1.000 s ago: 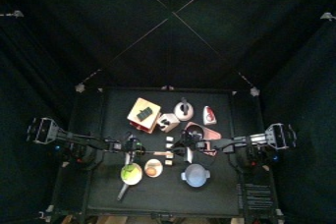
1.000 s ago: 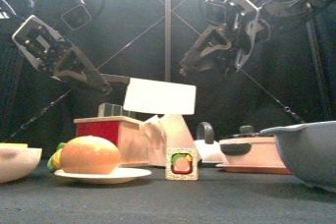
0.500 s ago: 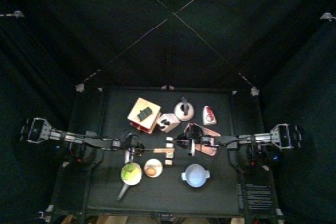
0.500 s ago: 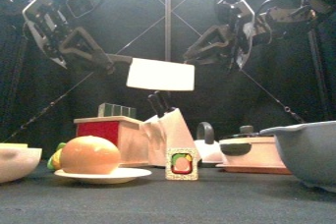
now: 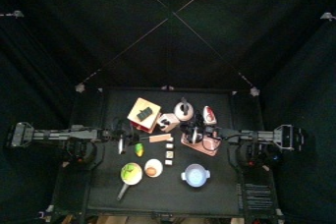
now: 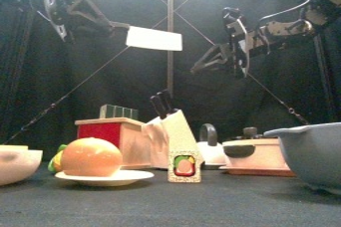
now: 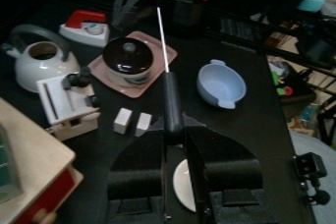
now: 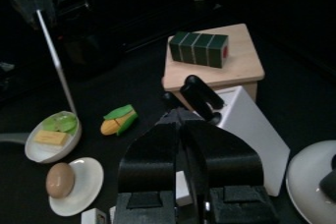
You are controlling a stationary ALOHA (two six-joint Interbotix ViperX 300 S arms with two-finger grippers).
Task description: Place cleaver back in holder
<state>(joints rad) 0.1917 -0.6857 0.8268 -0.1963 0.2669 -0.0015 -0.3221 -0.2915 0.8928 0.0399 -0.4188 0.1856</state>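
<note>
The cleaver (image 6: 155, 39), with a broad white blade, hangs high above the table's left half. My left gripper (image 6: 110, 22) is shut on its black handle. In the left wrist view the blade (image 7: 167, 61) shows edge-on as a thin line running out from my left gripper (image 7: 178, 140). A tan block with a green block on top stands at the back left of the table; its red front (image 6: 107, 133) shows in the front view. My right gripper (image 6: 202, 67) hangs high on the right, nearly shut, near the holder.
The holder, a white slanted block (image 6: 170, 139) with a black handle sticking out, stands beside the tan block. A white kettle (image 7: 33, 56), a black pot on a pink board (image 7: 132, 56), a blue bowl (image 7: 221, 83) and a plate with an egg (image 6: 91, 159) crowd the table.
Both arms rose and moved toward the back of the table. The left carried the cleaver higher. The right gripper's jaws closed.
</note>
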